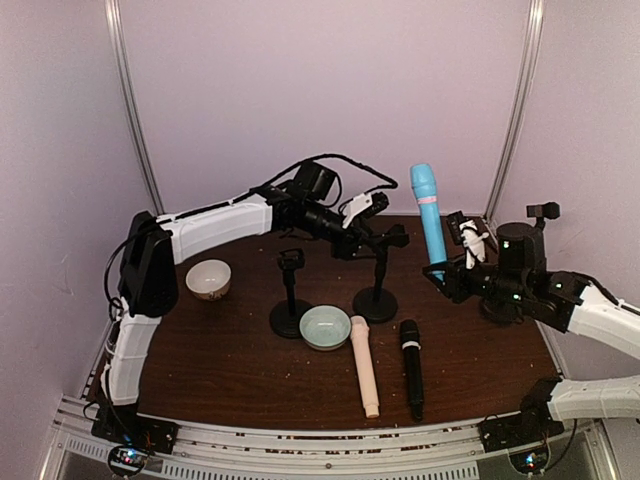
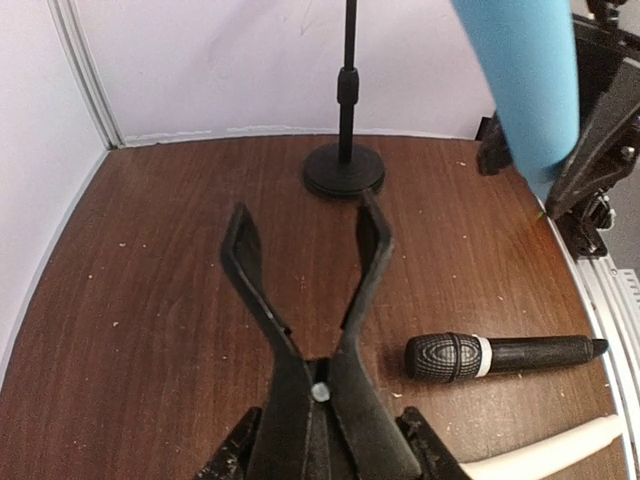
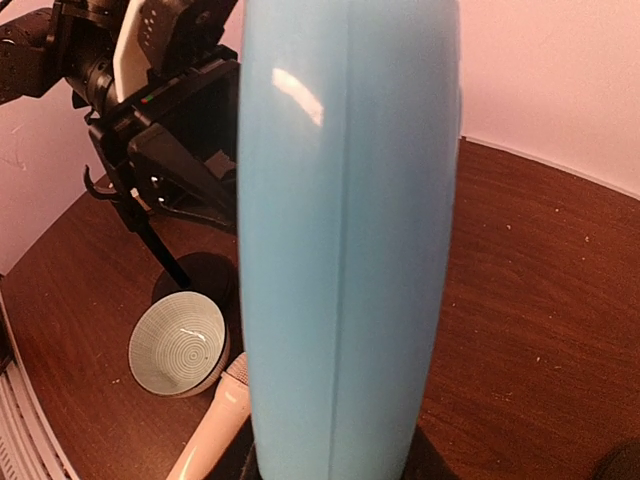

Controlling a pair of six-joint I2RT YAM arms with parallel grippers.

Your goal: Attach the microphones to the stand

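Jaws of the right gripper (image 1: 441, 272) pinch the blue mic (image 1: 429, 215) (upright); those of the left gripper (image 2: 306, 212) are closed on a microphone stand.

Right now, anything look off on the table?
Nothing damaged or spilled. Only oddity: pale specks scattered over the wooden table. The pink-beige microphone and black microphone lie flat near the front; the right tool holds the light blue microphone roughly upright.

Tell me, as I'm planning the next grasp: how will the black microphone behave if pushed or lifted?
The black microphone lies flat on the table; being round, it would probably roll if nudged sideways. Its bulkier head might dip if held near the tail.
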